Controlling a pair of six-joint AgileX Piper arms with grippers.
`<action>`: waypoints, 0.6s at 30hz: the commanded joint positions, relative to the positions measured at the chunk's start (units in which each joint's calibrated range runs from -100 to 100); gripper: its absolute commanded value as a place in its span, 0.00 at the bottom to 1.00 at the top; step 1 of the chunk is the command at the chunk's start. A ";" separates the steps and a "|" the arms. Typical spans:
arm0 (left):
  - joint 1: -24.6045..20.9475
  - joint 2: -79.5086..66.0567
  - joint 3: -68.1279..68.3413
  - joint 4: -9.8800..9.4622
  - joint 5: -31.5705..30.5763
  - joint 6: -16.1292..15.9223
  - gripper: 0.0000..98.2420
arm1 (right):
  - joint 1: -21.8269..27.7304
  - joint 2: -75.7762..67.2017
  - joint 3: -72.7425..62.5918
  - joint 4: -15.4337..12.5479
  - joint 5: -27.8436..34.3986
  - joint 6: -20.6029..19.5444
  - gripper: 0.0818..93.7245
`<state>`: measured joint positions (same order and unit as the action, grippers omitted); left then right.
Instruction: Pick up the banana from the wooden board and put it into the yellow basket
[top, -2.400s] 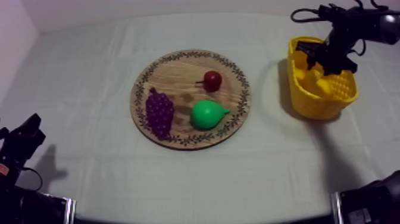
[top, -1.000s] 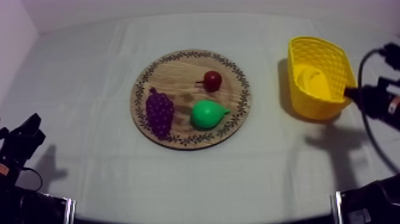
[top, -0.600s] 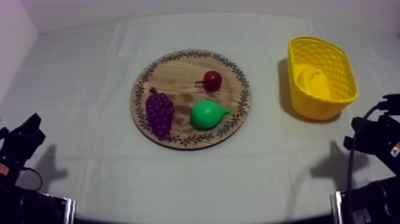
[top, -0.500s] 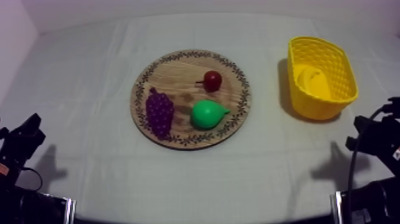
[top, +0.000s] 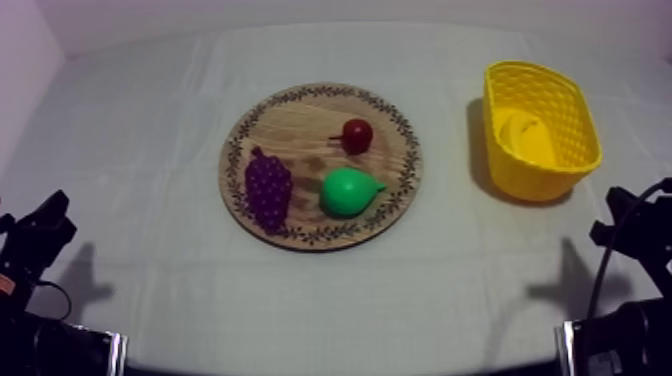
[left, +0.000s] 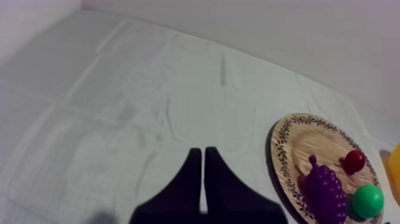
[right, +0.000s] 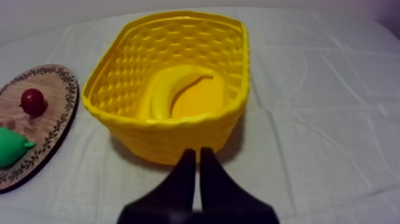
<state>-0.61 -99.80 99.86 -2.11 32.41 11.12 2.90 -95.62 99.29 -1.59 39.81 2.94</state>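
The banana (top: 522, 131) lies inside the yellow basket (top: 547, 172) at the table's far right, and no gripper touches it. From the right wrist view the banana (right: 174, 89) curves along the floor of the basket (right: 172, 136). My right gripper (right: 194, 154) is shut on nothing, a narrow wedge just short of the basket's near wall. From above, the right gripper (top: 606, 232) sits low at the right edge, nearer than the basket. The round wooden board (top: 300, 122) lies mid-table. My left gripper (top: 56, 206) rests at the lower left, with its fingers (left: 193, 173) together over bare cloth.
On the board lie a bunch of grapes (top: 268, 189), a green pear (top: 348, 192) and a small red fruit (top: 357, 134). The left wrist view has the board (left: 303, 140) off to one side. Bare cloth spreads between board and basket.
My right arm has drawn back from over the basket toward the table's near right edge, gripper shut. The banana stays in the basket. The left arm is still.
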 joint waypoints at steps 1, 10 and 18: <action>0.00 -0.03 0.03 -0.02 0.00 -0.01 0.00 | 0.07 -0.02 0.19 0.06 -1.13 1.58 0.01; 0.00 -0.03 0.03 -0.02 0.00 0.01 0.00 | 0.16 -0.05 0.37 0.06 -1.72 7.39 0.01; 0.00 -0.03 0.03 -0.02 0.00 0.01 0.00 | 0.16 -0.05 0.37 0.06 -1.74 7.72 0.01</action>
<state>-0.61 -99.80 99.86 -2.11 32.41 11.12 3.08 -95.62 99.64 -1.54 38.09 10.70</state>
